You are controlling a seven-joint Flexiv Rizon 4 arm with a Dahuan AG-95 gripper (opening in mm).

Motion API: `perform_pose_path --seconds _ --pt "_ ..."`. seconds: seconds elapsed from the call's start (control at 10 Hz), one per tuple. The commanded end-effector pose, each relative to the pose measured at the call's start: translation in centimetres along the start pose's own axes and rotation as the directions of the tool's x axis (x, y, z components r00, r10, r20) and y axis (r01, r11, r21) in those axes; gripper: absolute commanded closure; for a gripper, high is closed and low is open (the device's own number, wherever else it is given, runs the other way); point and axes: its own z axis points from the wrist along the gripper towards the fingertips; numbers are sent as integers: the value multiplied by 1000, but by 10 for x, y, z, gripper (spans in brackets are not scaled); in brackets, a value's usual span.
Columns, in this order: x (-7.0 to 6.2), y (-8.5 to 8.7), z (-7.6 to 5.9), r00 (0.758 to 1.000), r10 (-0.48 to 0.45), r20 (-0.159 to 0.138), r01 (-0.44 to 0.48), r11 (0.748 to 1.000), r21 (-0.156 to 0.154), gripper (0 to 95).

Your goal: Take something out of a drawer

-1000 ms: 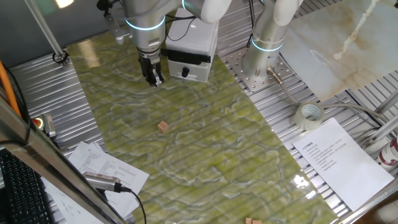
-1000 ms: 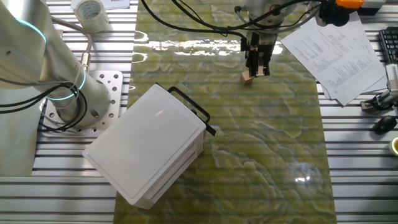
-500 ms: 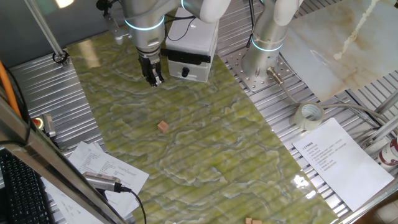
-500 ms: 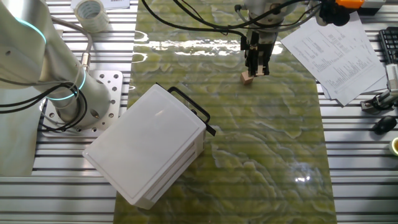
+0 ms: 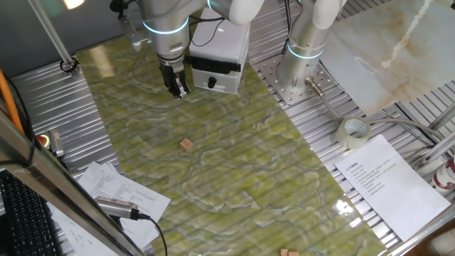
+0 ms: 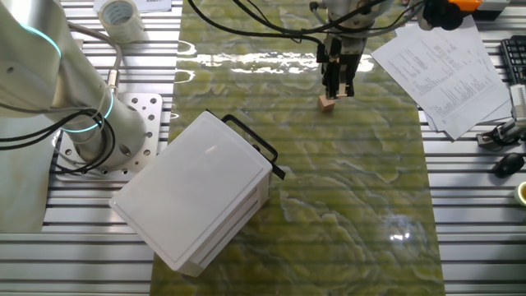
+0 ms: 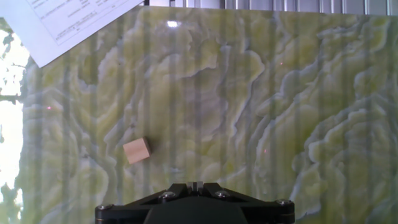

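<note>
Block: a small light-tan wooden block [image 5: 186, 144] is seen lying on the green marbled mat [image 5: 234, 178], free of any grip; in the other fixed view [image 6: 328, 102] and the hand view [image 7: 137, 151] it is shown alone on the mat.
Block relative to gripper: in the hand view the block is placed left of the gripper's centre line and ahead of the housing; in the other fixed view it is seen just below the fingertips; in the one fixed view the gripper is shown raised above the mat, well apart from the block.
Gripper: the gripper [image 5: 175, 88] [image 6: 333, 86] is pointed down at the mat and nothing is held; its dark fingers are seen close together, but whether they meet cannot be told.
Drawer: the drawer with its black bar handle [image 6: 251, 145] is seen pushed in at the front of the white box [image 6: 193, 193], well apart from the block.
Second block: another tan block [image 5: 288, 252] is seen at the mat's near edge.
Surroundings: printed sheets [image 6: 436, 66] and a tape roll [image 5: 354, 131] are laid on the metal table [image 5: 334, 121].
</note>
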Motion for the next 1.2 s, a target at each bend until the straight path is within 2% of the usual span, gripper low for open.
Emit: perform_pose_path --seconds 0.1,0.6,1.0,1.2 --pt "-1 0 0 1000 2 -2 -2 1000 -11 950" --pt "1 2 -3 1000 5 -10 -5 1000 -10 950" --pt "5 5 -6 1000 -2 13 2 999 -39 950" --pt "5 5 -6 1000 19 12 -18 999 -37 950"
